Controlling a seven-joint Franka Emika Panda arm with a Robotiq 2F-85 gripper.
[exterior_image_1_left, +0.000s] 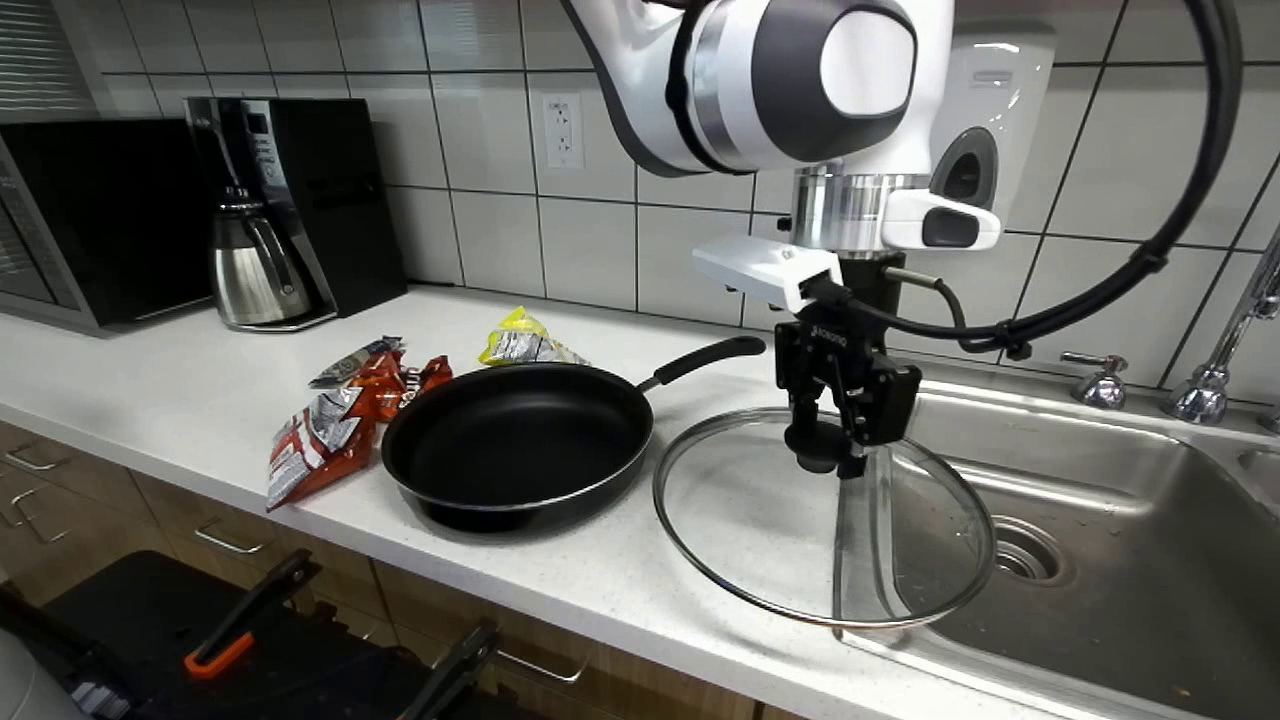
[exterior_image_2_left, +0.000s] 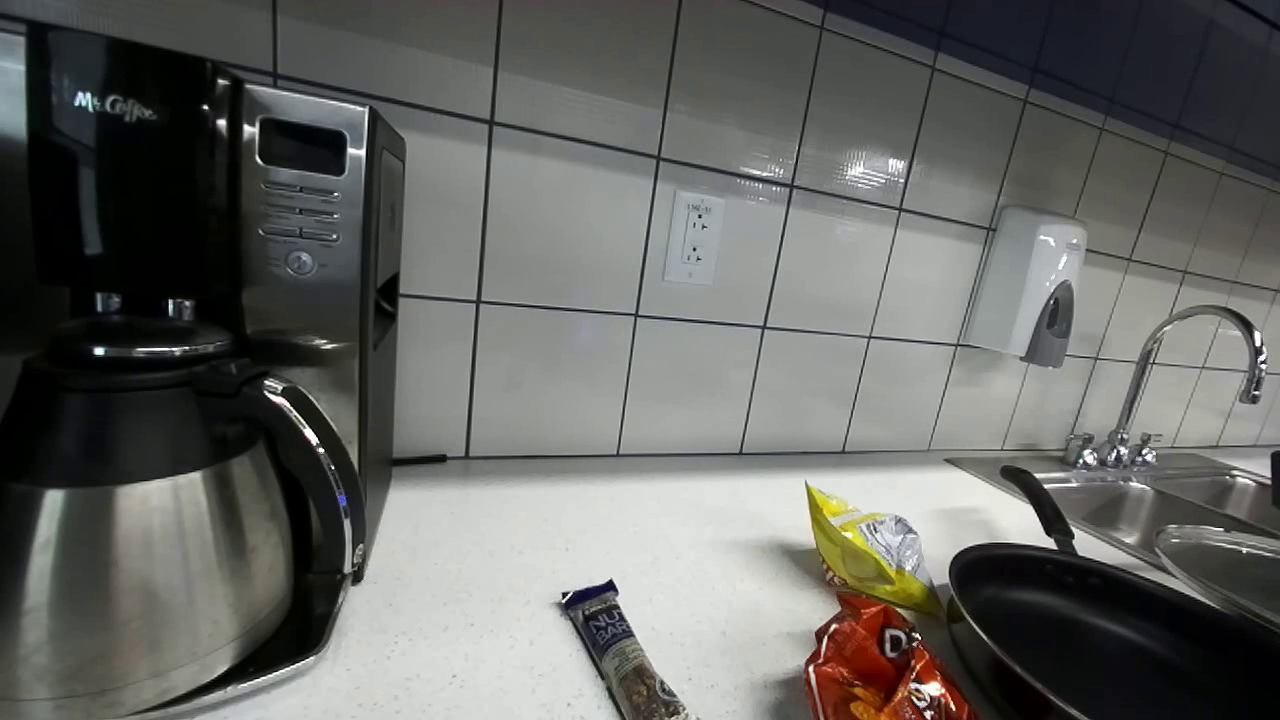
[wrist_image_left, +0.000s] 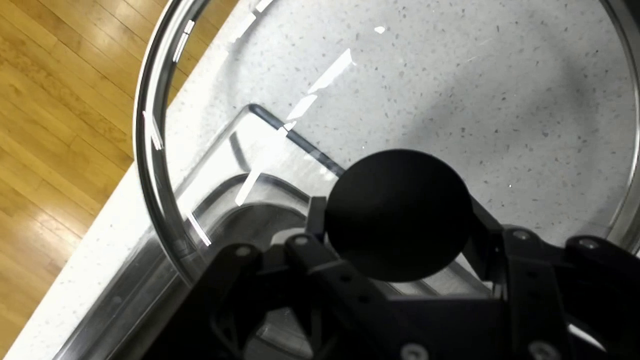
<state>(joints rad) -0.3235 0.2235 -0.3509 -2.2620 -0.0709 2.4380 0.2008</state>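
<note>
The claw (wrist_image_left: 400, 230), its jaws standing partway apart, is gripping the black knob (wrist_image_left: 398, 202) of the glass lid (exterior_image_1_left: 770, 530). Just beside the frying pan (exterior_image_1_left: 520, 435), that lid is reaching over the sink (exterior_image_1_left: 1110, 570); on the pan's opposite side, red snack bags (exterior_image_1_left: 330, 440) are lying.

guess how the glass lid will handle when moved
The glass lid looks stiff, with its metal rim, and probably fragile, being see-through glass. Pinched only at its round knob by the gripper, it may swivel or tilt.
</note>
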